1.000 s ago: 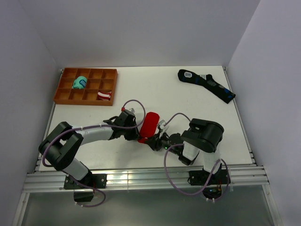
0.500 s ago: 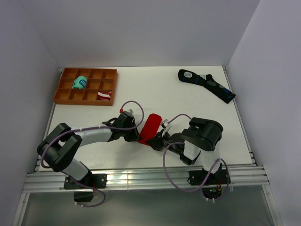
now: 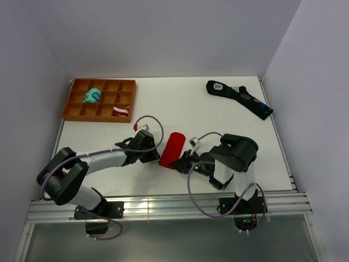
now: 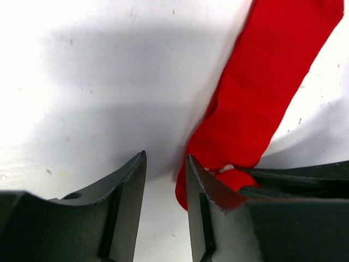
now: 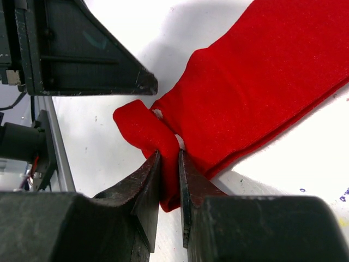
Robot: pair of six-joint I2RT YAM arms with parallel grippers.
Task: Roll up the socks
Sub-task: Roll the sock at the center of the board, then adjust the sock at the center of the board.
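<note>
The red socks point(image 3: 173, 148) lie as a strip on the white table between my two arms, with the near end folded over. In the right wrist view my right gripper point(image 5: 169, 158) is shut on that folded end of the socks point(image 5: 262, 93). From above, the right gripper point(image 3: 182, 162) sits at the strip's near right. My left gripper point(image 3: 155, 154) is at the strip's left side. In the left wrist view the left gripper point(image 4: 166, 164) is open with bare table between its jaws, and the socks point(image 4: 262, 93) lie against the outside of its right finger.
An orange compartment tray point(image 3: 73, 106) stands at the back left, holding a teal bundle point(image 3: 92, 96) and a red-and-white striped bundle point(image 3: 121, 111). Long black socks point(image 3: 240, 97) with blue marks lie at the back right.
My left gripper has opened, let go of the socks and drawn slightly left. My right gripper has closed on the folded near end. The strip has settled lower on the table.
</note>
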